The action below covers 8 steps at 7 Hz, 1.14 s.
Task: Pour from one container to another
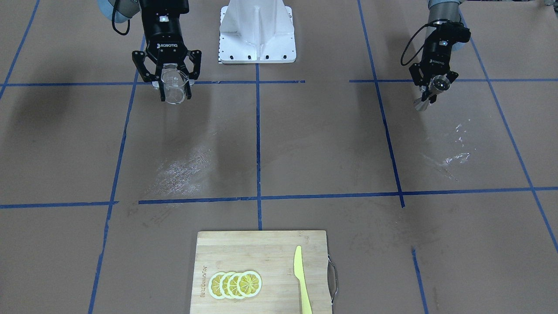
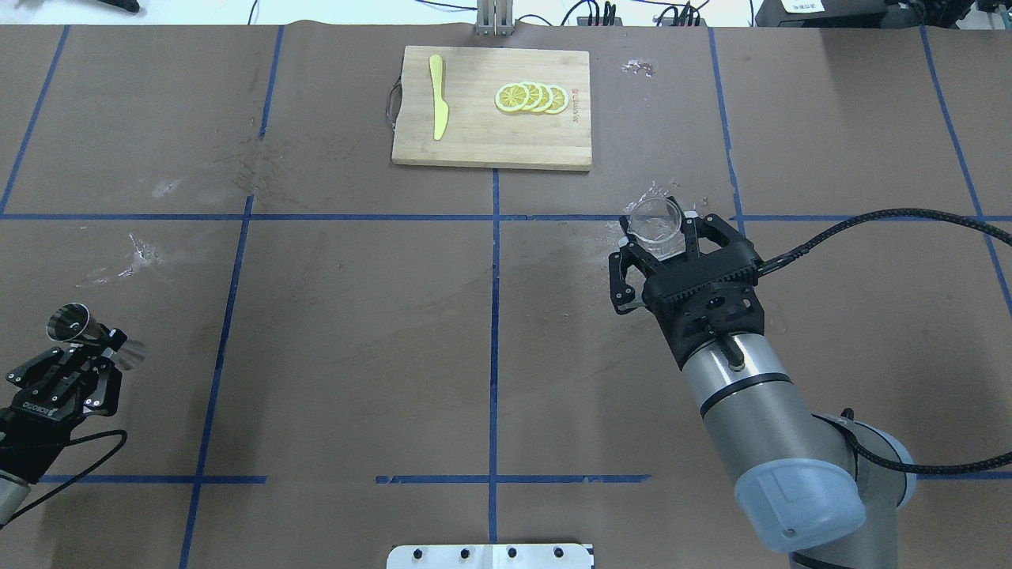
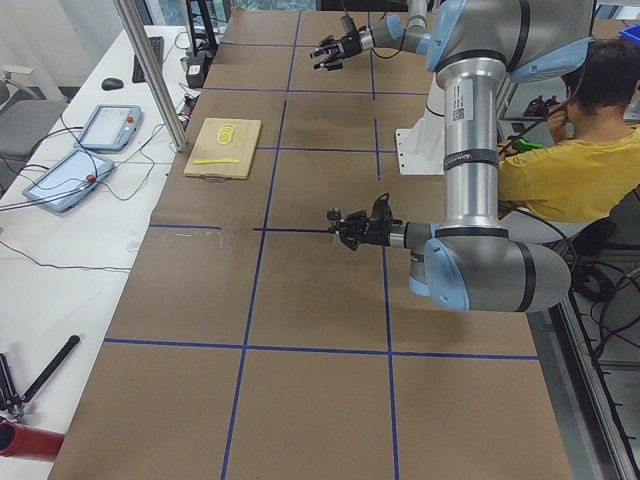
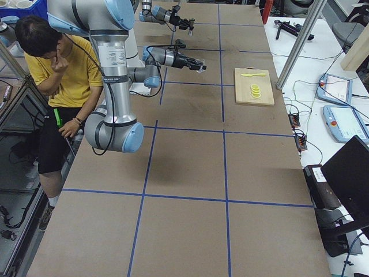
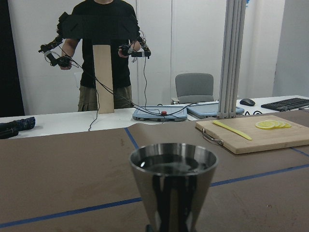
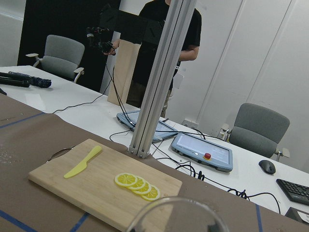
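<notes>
Brown-papered tabletop [image 2: 356,316] is crossed by blue tape. The left gripper [image 2: 98,344] is clamped on the metal jigger [image 2: 71,325], held above the left edge. The right gripper [image 2: 660,241] is closed around the clear measuring cup [image 2: 655,220], right of centre.

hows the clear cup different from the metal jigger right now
The clear cup is see-through with one flared bowl; the metal jigger is opaque, shiny, hourglass-shaped. The clear cup sits in the right gripper, the metal jigger in the left gripper. Both are small, open-topped and gripped.
</notes>
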Each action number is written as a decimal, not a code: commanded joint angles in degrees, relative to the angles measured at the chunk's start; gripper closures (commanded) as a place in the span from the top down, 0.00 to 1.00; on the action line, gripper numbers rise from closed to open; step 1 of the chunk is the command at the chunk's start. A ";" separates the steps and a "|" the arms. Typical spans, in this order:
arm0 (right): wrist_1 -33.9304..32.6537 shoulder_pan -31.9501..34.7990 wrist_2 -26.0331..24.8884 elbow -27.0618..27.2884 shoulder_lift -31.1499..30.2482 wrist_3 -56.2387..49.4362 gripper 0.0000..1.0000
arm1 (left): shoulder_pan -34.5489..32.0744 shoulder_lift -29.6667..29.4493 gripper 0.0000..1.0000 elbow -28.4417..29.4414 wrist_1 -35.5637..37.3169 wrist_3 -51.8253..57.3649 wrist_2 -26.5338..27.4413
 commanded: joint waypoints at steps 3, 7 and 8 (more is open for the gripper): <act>0.00 0.00 0.00 -0.06 0.09 0.00 0.00 | 0.03 -0.23 0.00 3.35 1.23 -4.21 -0.25; 0.00 0.00 0.00 -0.06 0.09 0.00 0.00 | -1.02 -3.57 0.00 3.45 3.43 -4.21 -0.33; 0.00 0.00 0.00 -0.06 0.01 0.00 0.00 | -1.90 -3.65 0.00 3.54 5.09 -4.21 -1.12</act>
